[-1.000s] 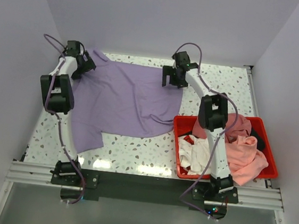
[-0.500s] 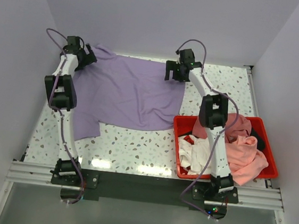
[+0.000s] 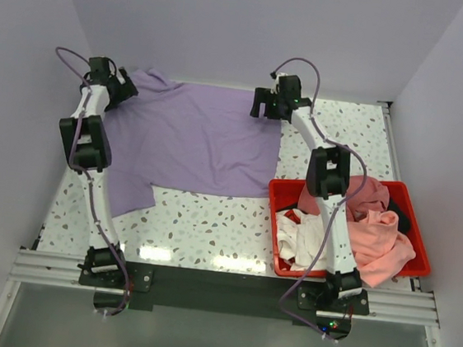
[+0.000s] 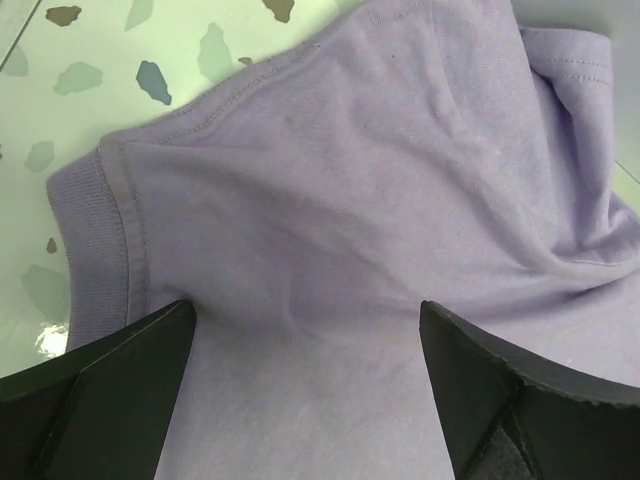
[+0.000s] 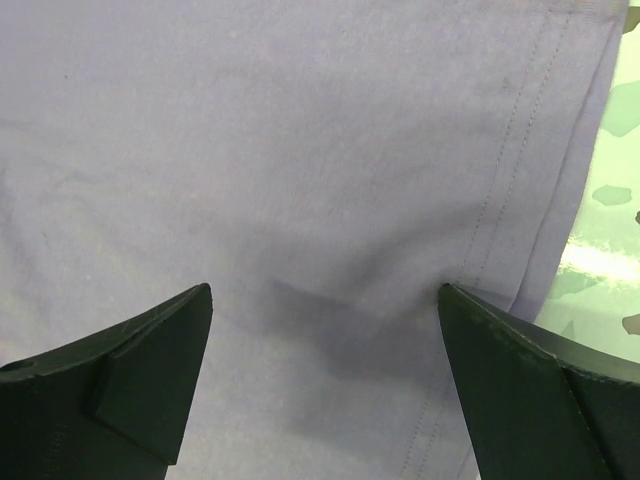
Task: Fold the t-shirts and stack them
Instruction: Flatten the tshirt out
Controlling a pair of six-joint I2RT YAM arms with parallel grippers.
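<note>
Your top camera sits above and behind the arm bases. It faces forward and down, so you see the whole bench (image 3: pixel 209 229) from the near edge to the far edge. Your left wrist camera looks down through the left gripper (image 4: pixel 305 305), very close to the purple t-shirt (image 3: pixel 194 136) at the far left corner. Your right wrist camera looks down through the right gripper (image 5: pixel 324 288), equally close, at the middle of the far edge. All three views share only this t-shirt and a little of the bench beside it.
</note>
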